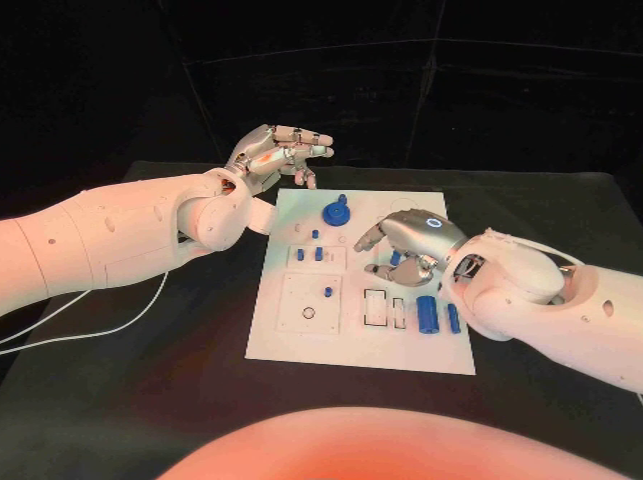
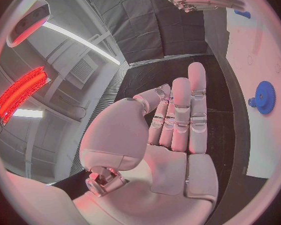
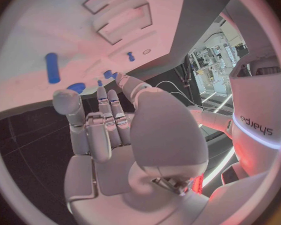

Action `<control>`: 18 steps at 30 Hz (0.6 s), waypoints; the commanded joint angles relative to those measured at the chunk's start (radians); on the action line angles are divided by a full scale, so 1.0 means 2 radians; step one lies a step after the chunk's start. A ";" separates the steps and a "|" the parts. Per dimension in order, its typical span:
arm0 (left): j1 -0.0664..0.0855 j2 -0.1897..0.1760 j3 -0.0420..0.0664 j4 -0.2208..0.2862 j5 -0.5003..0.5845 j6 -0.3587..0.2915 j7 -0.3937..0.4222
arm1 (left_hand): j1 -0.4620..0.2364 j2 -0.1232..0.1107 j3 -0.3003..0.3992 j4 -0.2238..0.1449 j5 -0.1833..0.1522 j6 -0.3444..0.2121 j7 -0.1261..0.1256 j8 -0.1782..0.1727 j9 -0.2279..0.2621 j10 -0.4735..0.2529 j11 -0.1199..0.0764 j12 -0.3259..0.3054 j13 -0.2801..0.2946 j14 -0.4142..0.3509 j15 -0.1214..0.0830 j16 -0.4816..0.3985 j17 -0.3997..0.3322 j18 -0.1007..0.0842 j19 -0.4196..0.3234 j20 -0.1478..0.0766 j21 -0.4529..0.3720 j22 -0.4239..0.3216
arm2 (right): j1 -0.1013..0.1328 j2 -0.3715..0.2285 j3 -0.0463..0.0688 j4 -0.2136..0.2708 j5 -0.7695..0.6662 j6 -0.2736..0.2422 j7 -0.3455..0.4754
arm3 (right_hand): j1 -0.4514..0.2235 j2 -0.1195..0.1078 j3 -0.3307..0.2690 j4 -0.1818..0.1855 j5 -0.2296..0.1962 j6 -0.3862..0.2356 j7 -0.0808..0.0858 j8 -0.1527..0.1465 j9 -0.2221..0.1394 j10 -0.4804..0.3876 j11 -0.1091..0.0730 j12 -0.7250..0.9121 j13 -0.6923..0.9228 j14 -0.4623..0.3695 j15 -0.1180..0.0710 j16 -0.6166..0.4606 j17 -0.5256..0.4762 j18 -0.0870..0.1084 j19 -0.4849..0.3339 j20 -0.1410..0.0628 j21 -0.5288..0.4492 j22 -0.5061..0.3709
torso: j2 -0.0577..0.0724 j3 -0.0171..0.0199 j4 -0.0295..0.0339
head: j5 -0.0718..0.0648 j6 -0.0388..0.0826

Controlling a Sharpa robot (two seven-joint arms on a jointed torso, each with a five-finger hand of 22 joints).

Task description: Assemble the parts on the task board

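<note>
While the white task board (image 1: 362, 340) lies in the middle of the black desk (image 1: 148, 390), the head view shows the left hand (image 1: 275, 152) raised near the board's far left corner, fingers loosely curled with nothing visibly in them. The right hand (image 1: 408, 240) hovers over the board's right half, fingers bent down just beside a small blue part (image 1: 396, 258); whether it grips that part I cannot tell. A blue gear (image 1: 337, 212) sits at the far end, a blue cylinder (image 1: 426, 313) near the right edge. From the left wrist, the fingers (image 2: 181, 115) stand straight, together and empty, the gear (image 2: 263, 97) well apart from them. From the right wrist, the curled fingers (image 3: 109, 115) reach toward small blue parts (image 3: 107, 75) on the board.
</note>
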 commanded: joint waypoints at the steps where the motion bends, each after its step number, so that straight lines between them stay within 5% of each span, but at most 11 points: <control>1: 0.001 0.000 0.000 0.000 0.002 0.006 0.001 | -0.005 0.001 0.003 0.001 0.001 -0.004 0.001 0.003 0.001 -0.003 0.000 0.003 0.000 -0.003 -0.001 0.001 0.000 0.006 -0.002 0.002 -0.003 -0.001 | 0.015 -0.012 0.002 -0.008 0.015 0.024 -0.035 | -0.027 -0.011 -0.046 0.012 0.001 -0.062 -0.028 -0.001 -0.002 -0.034 0.009 -0.007 -0.001 0.054 0.011 0.001 0.132 0.008 -0.021 0.005 -0.023 -0.037 | 0.001 -0.0006 0.0008 | -0.008 0.006; 3: 0.001 0.000 0.000 0.000 0.002 0.006 0.001 | -0.005 0.001 0.003 0.001 0.001 -0.004 0.001 0.003 0.001 -0.003 0.000 0.003 0.000 -0.003 -0.001 0.001 0.000 0.006 -0.002 0.002 -0.003 -0.001 | 0.022 -0.019 0.003 -0.015 0.014 0.041 -0.046 | -0.006 0.007 -0.145 0.027 0.011 -0.107 -0.038 -0.002 -0.001 -0.065 0.016 -0.001 0.001 0.054 0.019 0.001 0.132 0.007 -0.028 0.018 -0.033 -0.051 | 0.001 -0.0003 0.0010 | -0.010 0.008; 6: 0.001 0.001 0.000 0.000 0.002 0.006 0.001 | -0.005 0.001 0.003 0.001 0.001 -0.004 0.001 0.003 0.001 -0.004 0.000 0.003 0.000 -0.003 -0.001 0.001 -0.001 0.006 -0.002 0.002 -0.003 -0.001 | 0.027 -0.024 0.003 -0.025 0.014 0.060 -0.052 | 0.025 0.013 -0.205 0.055 0.014 -0.107 -0.034 -0.002 -0.001 -0.079 0.022 0.006 0.001 0.054 0.023 0.001 0.132 0.012 -0.029 0.018 -0.035 -0.056 | 0.001 -0.0001 0.0015 | -0.012 0.009; 10: 0.001 0.001 0.000 -0.001 0.002 0.006 0.001 | -0.005 0.000 0.004 0.000 0.001 -0.005 0.001 0.004 0.001 -0.004 0.000 0.004 0.000 -0.003 -0.001 0.001 -0.001 0.006 -0.002 0.002 -0.003 -0.001 | 0.030 -0.026 0.003 -0.034 0.013 0.078 -0.047 | 0.051 0.015 -0.220 0.079 0.014 -0.106 -0.032 -0.003 -0.001 -0.084 0.022 0.016 0.002 0.054 0.023 0.001 0.132 0.012 -0.028 0.018 -0.036 -0.062 | 0.001 0.0003 0.0008 | -0.012 0.010; 18: 0.001 0.002 -0.001 -0.002 0.002 0.005 0.002 | -0.005 0.000 0.004 0.000 0.001 -0.005 0.001 0.004 0.001 -0.004 0.000 0.004 0.000 -0.003 -0.001 0.001 -0.001 0.006 -0.002 0.002 -0.003 -0.001 | 0.032 -0.016 0.003 -0.041 0.012 0.124 -0.041 | 0.068 0.031 -0.217 0.081 0.016 -0.066 -0.026 0.003 0.003 -0.061 0.013 0.038 0.005 0.054 0.016 0.001 0.132 0.009 -0.011 0.014 -0.024 -0.042 | 0.001 -0.0001 0.0010 | -0.014 0.010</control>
